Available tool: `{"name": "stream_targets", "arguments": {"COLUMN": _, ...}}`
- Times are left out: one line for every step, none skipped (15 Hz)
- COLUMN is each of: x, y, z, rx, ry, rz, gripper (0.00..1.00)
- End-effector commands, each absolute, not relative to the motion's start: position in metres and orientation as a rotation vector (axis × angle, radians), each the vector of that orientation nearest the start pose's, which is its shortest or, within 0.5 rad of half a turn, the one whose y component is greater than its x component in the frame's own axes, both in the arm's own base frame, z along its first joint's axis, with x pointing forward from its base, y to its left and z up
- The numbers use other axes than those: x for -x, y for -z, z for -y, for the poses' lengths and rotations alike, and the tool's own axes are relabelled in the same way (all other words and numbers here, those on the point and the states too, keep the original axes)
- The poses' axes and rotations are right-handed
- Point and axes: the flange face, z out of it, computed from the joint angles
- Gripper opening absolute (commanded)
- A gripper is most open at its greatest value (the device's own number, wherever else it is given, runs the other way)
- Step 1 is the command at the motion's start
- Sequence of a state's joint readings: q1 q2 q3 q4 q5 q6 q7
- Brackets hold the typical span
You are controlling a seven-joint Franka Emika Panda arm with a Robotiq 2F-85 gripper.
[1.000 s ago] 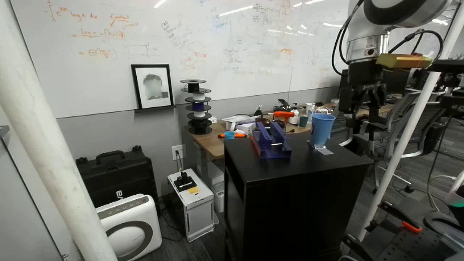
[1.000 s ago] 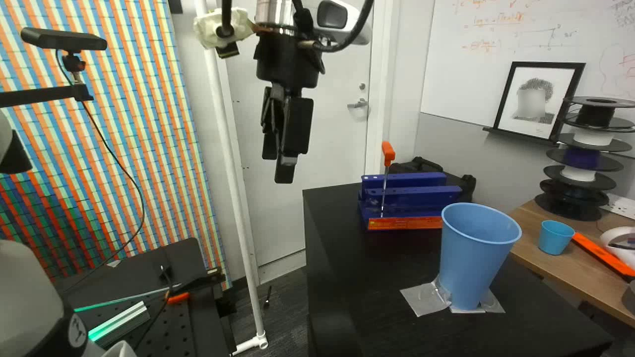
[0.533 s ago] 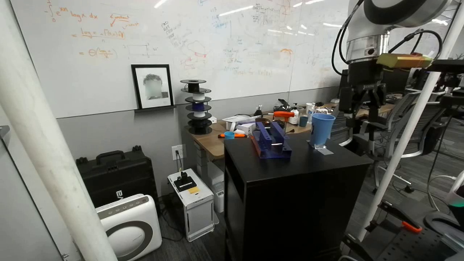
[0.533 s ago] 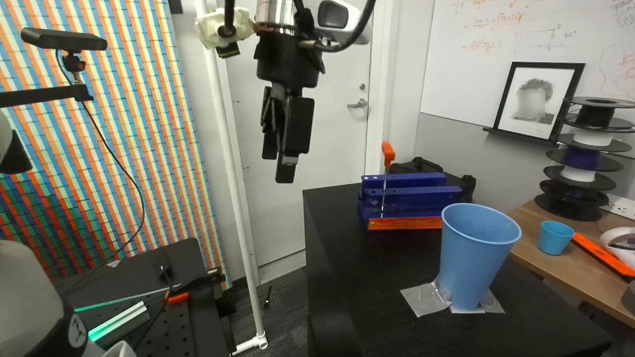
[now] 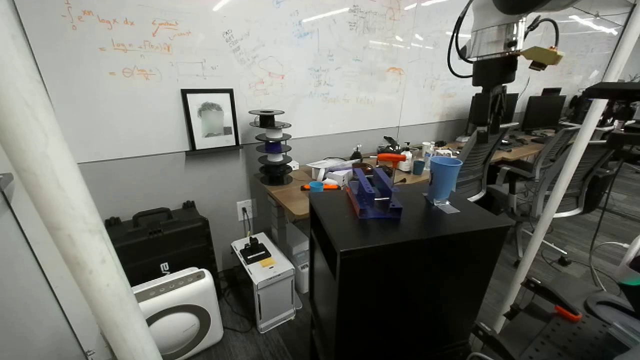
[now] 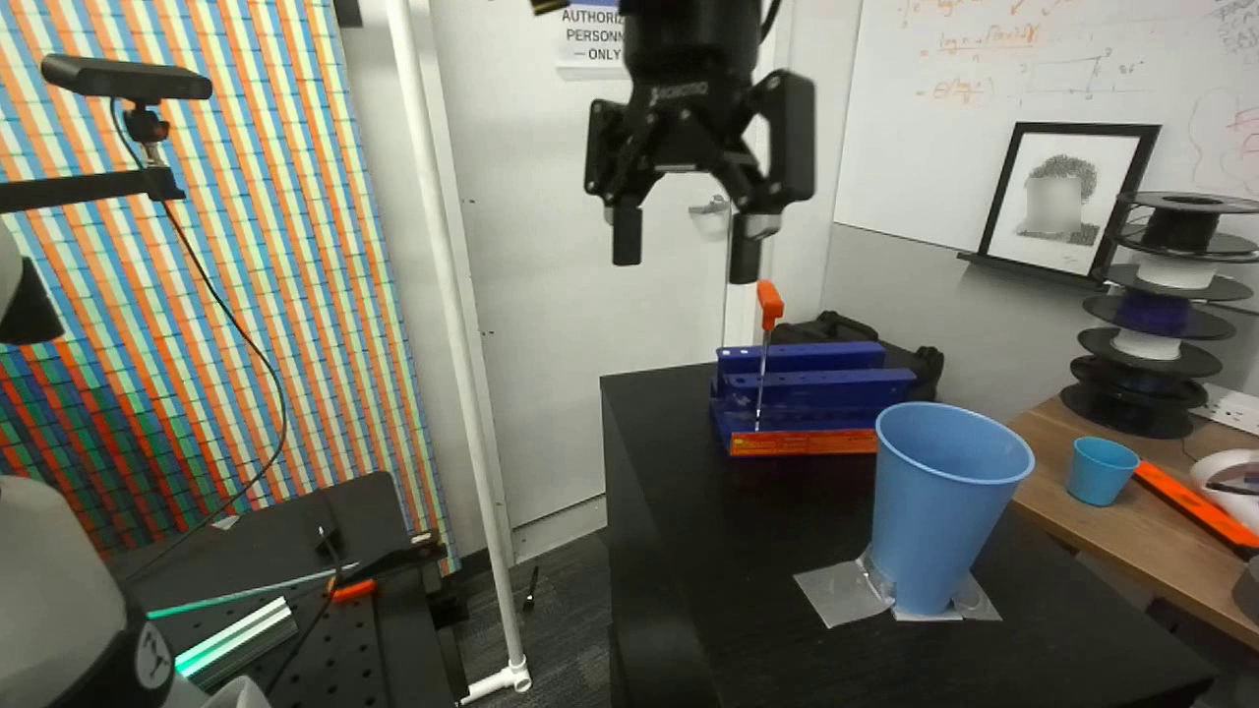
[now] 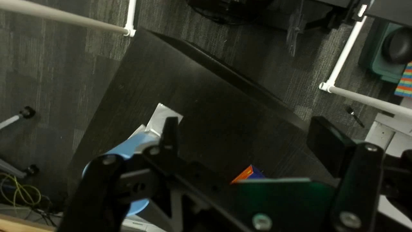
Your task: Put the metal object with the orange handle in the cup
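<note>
Black cabinet (image 5: 400,230) supports the blue cup (image 6: 939,521) — jaws wide apart, whiteboard (image 5: 300,75) along the wall (image 5: 130,185).

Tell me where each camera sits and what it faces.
An exterior view, near the cup, faces a door; gripper and likely an arm link show.
An exterior view, back from the cabinet, faces the whiteboard; arm and gripper show.
Wrist view looks down past the fingers at the cabinet.
Both exterior views share the cup and orange-handled tool.
</note>
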State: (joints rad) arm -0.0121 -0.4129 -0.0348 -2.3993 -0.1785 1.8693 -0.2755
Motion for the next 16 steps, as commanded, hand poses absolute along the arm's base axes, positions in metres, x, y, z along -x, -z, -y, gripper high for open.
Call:
{"name": "stream_targets", "arguments": {"x": -0.469, "y": -0.470, "z": 0.061, "rx": 3.192, "ry": -0.238, "rz": 0.803, "gripper": 1.00}}
{"name": "stream_targets", "arguments": {"x": -0.484, "y": -0.466, "z": 0.064, "rx": 3.171, "ry": -0.246, "rz": 0.889, "gripper": 1.00}}
{"name": "stream_targets", "arguments": {"x": -0.498, "y": -0.462, "z": 0.065, "rx": 3.142, "ry": -0.248, "rz": 0.973, "gripper": 1.00}}
{"name": "stream_targets", "arguments": {"x": -0.512, "y": -0.454, "z": 0.061, "rx": 3.109, "ry": -0.247, "rz": 1.052, "gripper": 1.00}}
{"name": "stream_targets", "arguments": {"x": -0.526, "y": -0.447, "z": 0.057, "rx": 3.073, "ry": -0.248, "rz": 1.136, "gripper": 1.00}}
{"name": "stream_targets", "arguments": {"x": -0.540, "y": -0.438, "z": 0.047, "rx": 3.040, "ry": -0.262, "rz": 1.217, "gripper": 1.00}}
{"name": "stream_targets", "arguments": {"x": -0.553, "y": -0.429, "z": 0.039, "rx": 3.005, "ry": -0.273, "rz": 1.300, "gripper": 1.00}}
{"name": "stream_targets", "arguments": {"x": -0.566, "y": -0.421, "z": 0.026, "rx": 2.965, "ry": -0.287, "rz": 1.379, "gripper": 1.00}}
{"name": "stream_targets", "arguments": {"x": -0.576, "y": -0.414, "z": 0.014, "rx": 2.920, "ry": -0.304, "rz": 1.455, "gripper": 1.00}}
{"name": "stream_targets", "arguments": {"x": -0.586, "y": -0.408, "z": 0.001, "rx": 2.869, "ry": -0.325, "rz": 1.529, "gripper": 1.00}}
{"name": "stream_targets", "arguments": {"x": -0.591, "y": -0.403, "z": -0.013, "rx": 2.818, "ry": -0.350, "rz": 1.600, "gripper": 1.00}}
{"name": "stream_targets", "arguments": {"x": -0.594, "y": -0.399, "z": -0.026, "rx": 2.783, "ry": -0.370, "rz": 1.681, "gripper": 1.00}}
{"name": "stream_targets", "arguments": {"x": -0.597, "y": -0.397, "z": -0.035, "rx": 2.747, "ry": -0.385, "rz": 1.748, "gripper": 1.00}}
{"name": "stream_targets", "arguments": {"x": -0.599, "y": -0.395, "z": -0.043, "rx": 2.734, "ry": -0.397, "rz": 1.801, "gripper": 1.00}}
{"name": "stream_targets", "arguments": {"x": -0.601, "y": -0.393, "z": -0.048, "rx": 2.719, "ry": -0.406, "rz": 1.845, "gripper": 1.00}}
{"name": "stream_targets", "arguments": {"x": -0.601, "y": -0.391, "z": -0.052, "rx": 2.713, "ry": -0.409, "rz": 1.883, "gripper": 1.00}}
